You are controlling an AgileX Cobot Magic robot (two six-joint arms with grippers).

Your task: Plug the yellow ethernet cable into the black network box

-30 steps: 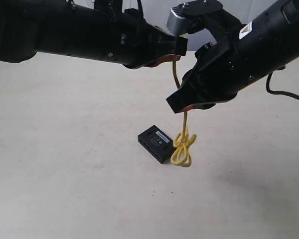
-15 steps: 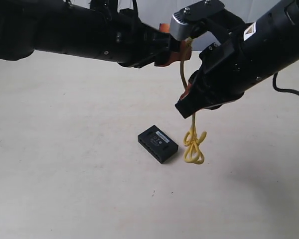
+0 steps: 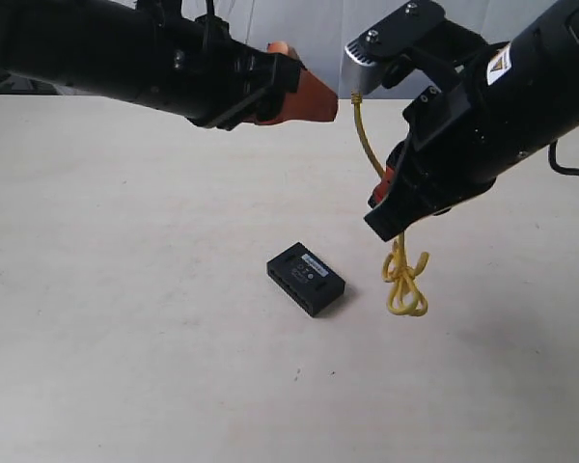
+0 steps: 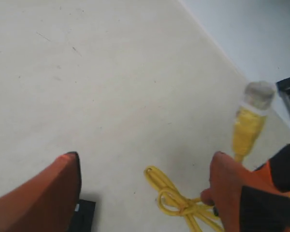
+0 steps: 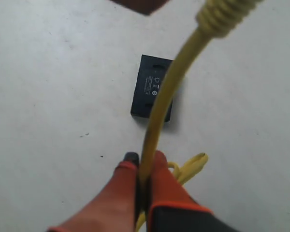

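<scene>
The right hand [image 3: 384, 224] is pressed together on the thin bright-yellow ethernet cable [image 3: 405, 285], pinching the cord between its orange fingers [image 5: 118, 188]. Above this hand the cord rises to a ribbed boot. Below it hangs the loosely tied loop, clear of the pale desk [image 3: 125, 289]. The small flat rectangular black plastic network box [image 3: 306, 278] lies on the desk below this hand, off toward the left hand [image 3: 314, 96] and apart from the loop. The left hand is spread and holds nothing, raised over the desk, with the cable's clear-tipped plug [image 4: 251, 113] just beyond one fingertip.
</scene>
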